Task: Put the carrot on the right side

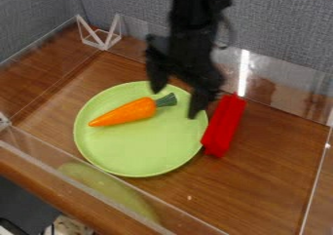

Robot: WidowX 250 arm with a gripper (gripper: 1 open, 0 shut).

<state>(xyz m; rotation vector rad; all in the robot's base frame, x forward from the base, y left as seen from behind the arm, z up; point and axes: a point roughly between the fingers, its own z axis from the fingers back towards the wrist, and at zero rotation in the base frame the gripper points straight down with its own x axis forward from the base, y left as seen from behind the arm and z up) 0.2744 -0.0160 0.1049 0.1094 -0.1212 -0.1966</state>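
The orange carrot [130,110] lies on its side on the left half of the green plate [143,146], green stem tip pointing right. My gripper [177,96] hangs open just right of the stem, over the plate's back right part. Its two dark fingers are spread wide with nothing between them. One fingertip [198,109] is close to the red block [224,125]. The gripper does not touch the carrot.
The red rectangular block lies just right of the plate on the wooden table [274,166]. Clear plastic walls [279,73] surround the work area. A small white wire stand [99,30] sits at the back left.
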